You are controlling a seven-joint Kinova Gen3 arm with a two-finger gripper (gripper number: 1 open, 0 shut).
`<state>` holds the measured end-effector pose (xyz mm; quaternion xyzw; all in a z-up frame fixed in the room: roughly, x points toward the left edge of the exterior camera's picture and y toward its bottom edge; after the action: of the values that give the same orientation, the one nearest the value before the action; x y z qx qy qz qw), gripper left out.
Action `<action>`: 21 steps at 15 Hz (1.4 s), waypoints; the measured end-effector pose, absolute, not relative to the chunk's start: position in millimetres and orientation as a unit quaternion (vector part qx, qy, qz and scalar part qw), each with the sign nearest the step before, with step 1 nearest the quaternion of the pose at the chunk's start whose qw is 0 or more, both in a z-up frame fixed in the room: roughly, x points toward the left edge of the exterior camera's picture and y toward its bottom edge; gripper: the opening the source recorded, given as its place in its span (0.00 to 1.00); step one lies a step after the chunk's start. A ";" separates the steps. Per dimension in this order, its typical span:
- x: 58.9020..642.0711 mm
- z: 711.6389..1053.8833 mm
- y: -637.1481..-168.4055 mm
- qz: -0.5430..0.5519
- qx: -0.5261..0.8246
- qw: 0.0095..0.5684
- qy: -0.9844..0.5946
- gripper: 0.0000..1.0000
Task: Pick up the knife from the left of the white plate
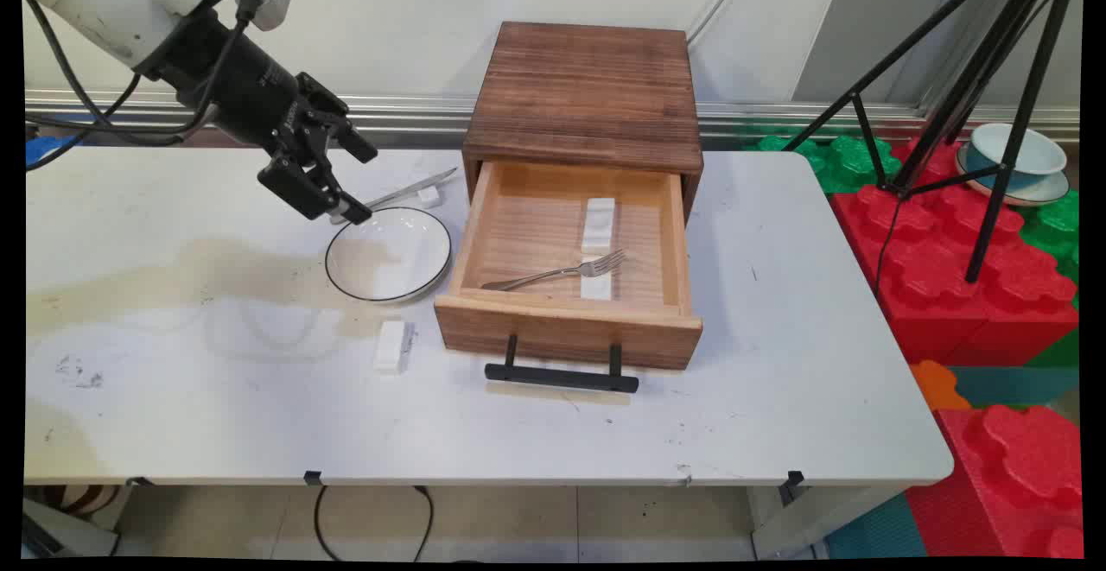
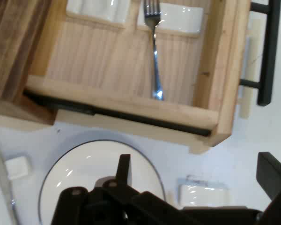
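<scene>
Gripper, jaws wide, empty, high above table; fork in open drawer right of plate

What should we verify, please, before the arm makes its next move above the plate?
1. gripper open and empty: ok.
2. gripper clear of the plate, hovering high above the table: ok.
3. plate empty: ok.
4. drawer pulled open: ok.
5. fork lying inside the drawer, tines on a white rest: ok.
6. Knife behind the plate clear of the gripper: ok.
</scene>
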<state>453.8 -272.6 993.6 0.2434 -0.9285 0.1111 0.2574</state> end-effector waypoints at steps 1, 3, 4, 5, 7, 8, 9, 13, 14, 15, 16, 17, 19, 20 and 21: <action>458.0 992.8 -275.8 0.115 0.247 0.253 -0.928 1.00; 468.9 989.4 -285.3 0.122 0.258 0.241 -0.927 1.00; 473.6 987.1 -289.7 0.125 0.263 0.236 -0.927 1.00; 479.8 983.7 -295.7 0.128 0.270 0.228 -0.927 1.00; 488.4 977.6 -305.3 0.133 0.280 0.218 -0.926 1.00; 491.3 975.4 -308.6 0.135 0.283 0.214 -0.925 1.00; 496.0 971.8 -313.5 0.138 0.288 0.209 -0.924 1.00; 511.0 959.4 -331.9 0.148 0.303 0.192 -0.922 1.00; 516.0 955.1 -338.4 0.150 0.308 0.186 -0.921 1.00; 521.3 950.9 -344.5 0.152 0.311 0.180 -0.921 1.00; 525.7 947.1 -349.1 0.154 0.314 0.176 -0.920 1.00; 528.3 944.5 -352.3 0.155 0.316 0.173 -0.920 1.00; 536.2 935.9 -362.4 0.157 0.323 0.164 -0.919 1.00; 540.4 931.1 -367.8 0.157 0.327 0.160 -0.918 1.00; 543.2 926.9 -372.8 0.158 0.330 0.156 -0.917 1.00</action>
<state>543.2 -372.8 926.9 0.3303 -0.9173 0.1580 0.1563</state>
